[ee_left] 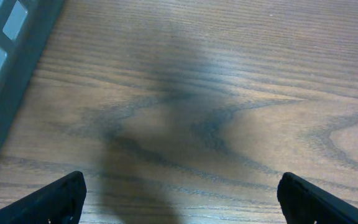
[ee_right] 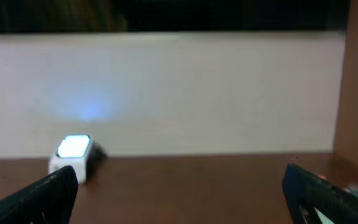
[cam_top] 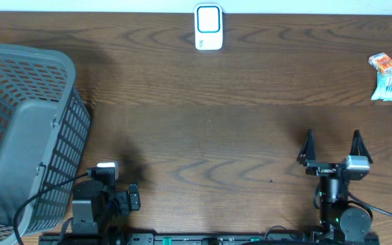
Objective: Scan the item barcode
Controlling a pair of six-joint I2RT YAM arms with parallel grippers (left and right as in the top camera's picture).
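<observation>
Right gripper point(cam_top: 333, 138): released, empty; packaged items point(cam_top: 388, 80) ahead-right, awaiting pickup; barcode scanner point(cam_top: 208, 27) far ahead-left, lit to read codes. Left gripper point(ee_left: 182, 196): released, empty, basket point(cam_top: 19, 136) at its left

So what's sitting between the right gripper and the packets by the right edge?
Nothing: in the overhead view, only bare wooden table separates the open right gripper from the packets.

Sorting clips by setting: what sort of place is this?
Probably a mock shop checkout: a wooden table with a white scanner at its far edge, a grey basket left, packaged goods right.
</observation>
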